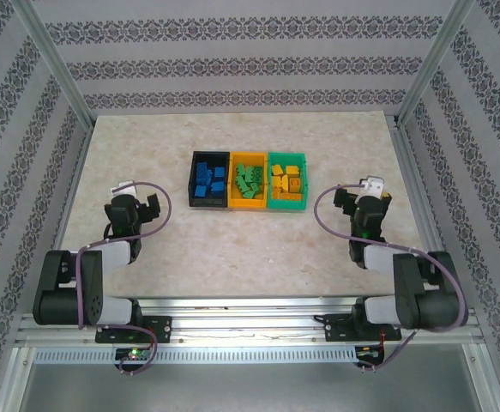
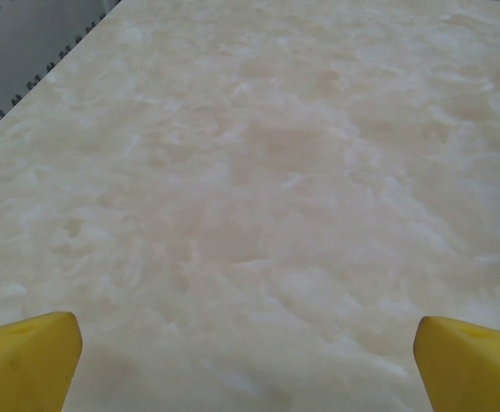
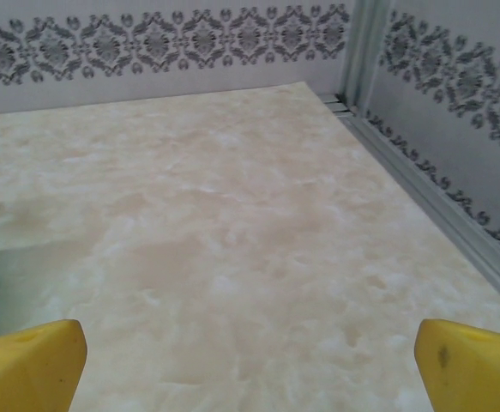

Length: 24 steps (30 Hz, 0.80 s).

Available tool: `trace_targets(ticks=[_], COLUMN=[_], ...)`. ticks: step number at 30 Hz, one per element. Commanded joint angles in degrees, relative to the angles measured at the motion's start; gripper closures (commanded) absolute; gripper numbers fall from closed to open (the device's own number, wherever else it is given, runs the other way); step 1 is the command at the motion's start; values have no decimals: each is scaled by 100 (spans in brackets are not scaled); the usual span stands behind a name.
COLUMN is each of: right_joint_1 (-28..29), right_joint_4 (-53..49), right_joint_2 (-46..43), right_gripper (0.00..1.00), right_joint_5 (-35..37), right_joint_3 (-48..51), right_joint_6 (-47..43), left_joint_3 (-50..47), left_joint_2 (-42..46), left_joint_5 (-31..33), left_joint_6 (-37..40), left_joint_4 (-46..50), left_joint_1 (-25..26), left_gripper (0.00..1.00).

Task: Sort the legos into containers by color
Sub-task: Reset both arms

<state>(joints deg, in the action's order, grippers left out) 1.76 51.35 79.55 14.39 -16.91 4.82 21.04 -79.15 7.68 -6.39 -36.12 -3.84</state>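
- My left claw [image 2: 250, 350] is spread wide with nothing between its yellow pads [image 2: 27, 356]. Only bare marbled cream desk [image 2: 258, 189] lies beneath it.
- My right claw [image 3: 250, 352] is just as wide and just as empty, with the patterned wall [image 3: 164, 43] ahead of it.
- From the top view, both my arms sit folded back near their bases, well apart from the three bins, one arm on either side of them.
- The three small rectangular plastic bins stand touching in a row at the middle of the desk.
- The black bin [image 1: 193, 180] on the left holds the small blue studded bricks [image 1: 208, 182].
- The orange-yellow bin [image 1: 232, 204] in the middle holds the green bricks [image 1: 250, 182].
- The green bin [image 1: 287, 207] on the right holds the yellow-orange bricks [image 1: 286, 180].
- I see no loose brick on the desk around the bins.
- I judge the sorting finished, each colour keeping to its own bin, and I am at the resting step.
- Next I need only check the bins for a stray colour. If there is one, the nearer claw must reach in, come down over that brick and close on it.
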Motion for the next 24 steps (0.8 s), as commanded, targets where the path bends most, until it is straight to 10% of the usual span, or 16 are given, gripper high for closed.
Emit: trace_targets(ticks=[1, 18, 24], right_joint_1=[136, 150, 149], right_joint_4=[1021, 647, 639], right_joint_2=[578, 860, 855], right_gripper=[2, 2, 2], right_joint_5=[-395, -731, -743], right_joint_3=[139, -243, -243], right_joint_6=[-295, -403, -409], left_joint_3=[161, -662, -326], left_joint_2=[-85, -1383, -1175], left_joint_5=[-274, -1074, -1197], left_joint_6=[92, 181, 229], left_joint_4=[-506, -3560, -2576], left_joint_1=[-40, -41, -43], left_gripper=[0, 1, 1])
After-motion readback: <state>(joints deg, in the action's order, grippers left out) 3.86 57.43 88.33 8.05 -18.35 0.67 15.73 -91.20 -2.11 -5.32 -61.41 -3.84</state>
